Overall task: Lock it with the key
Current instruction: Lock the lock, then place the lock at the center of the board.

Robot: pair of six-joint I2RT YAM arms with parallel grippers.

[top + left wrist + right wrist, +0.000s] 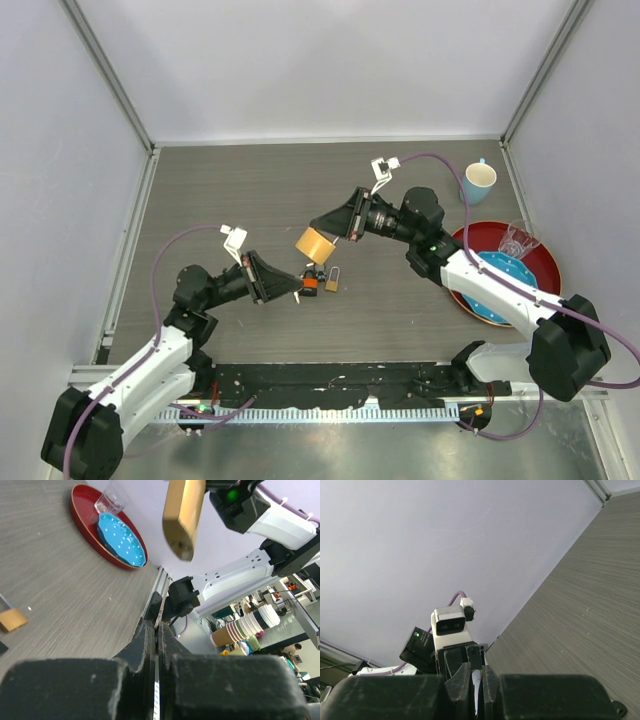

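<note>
My right gripper (320,224) is shut on the shackle of a brass padlock (313,244) and holds it above the table's middle. In the right wrist view only a thin silver strip shows between the shut fingers (468,676). The padlock body hangs at the top of the left wrist view (182,515). My left gripper (297,291) is just below and left of the padlock. Its jaws are pressed on a thin metal piece seen edge-on, the key (161,614), whose tip pokes out past the fingertips. Key and padlock are apart.
A small brass piece (331,283) lies on the table beside the left fingertips, also in the left wrist view (12,619), and an orange and black bit (310,283) sits next to it. A red tray (545,262) with a blue plate (500,285) and a glass (517,240) stands at the right. A cup (478,182) stands behind it.
</note>
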